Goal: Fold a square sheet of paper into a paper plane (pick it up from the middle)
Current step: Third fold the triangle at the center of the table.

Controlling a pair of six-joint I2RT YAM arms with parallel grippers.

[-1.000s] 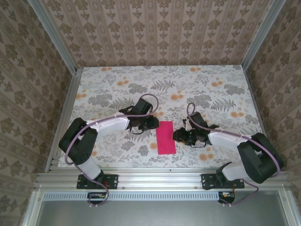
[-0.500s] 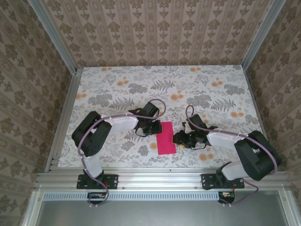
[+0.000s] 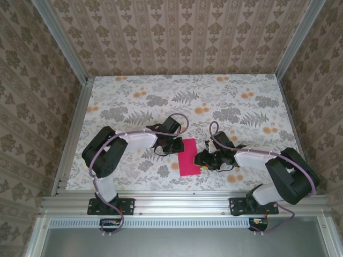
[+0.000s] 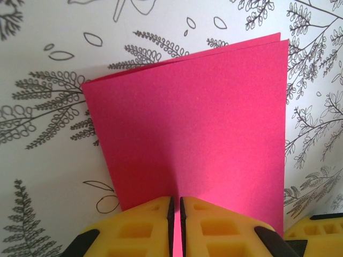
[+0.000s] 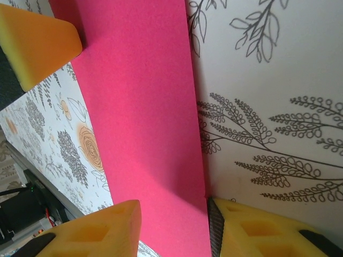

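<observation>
Floral-printed cloth covered the surface (image 3: 134, 107), and nothing on it was seen to have been disturbed. Over the last second the left arm (image 3: 134, 140) had been drawn in, its elbow carried towards the middle, while the right arm (image 3: 257, 158) had been nudged a little towards nine o'clock.

Between them, at the six o'clock side of the surface, the square sheet of paper (image 3: 188, 160) lay where it had been. It was already doubled into a narrow rectangle, with two layers showing at its far edge in the left wrist view.

The left pincer (image 3: 172, 145) had been brought to the sheet's ten o'clock corner and clenched almost shut. Its pads (image 4: 142, 227) were parted by only a thin slit and set over the paper. Whether they were pressing on the paper could not be told.

The right pincer (image 3: 205, 159) was kept released at the sheet's three o'clock edge, with its jaws standing apart and that edge running between them.

From this it was judged that the centre fold was finished and was being pinned or sharpened, and that the nose and wing folds were still to be made.
</observation>
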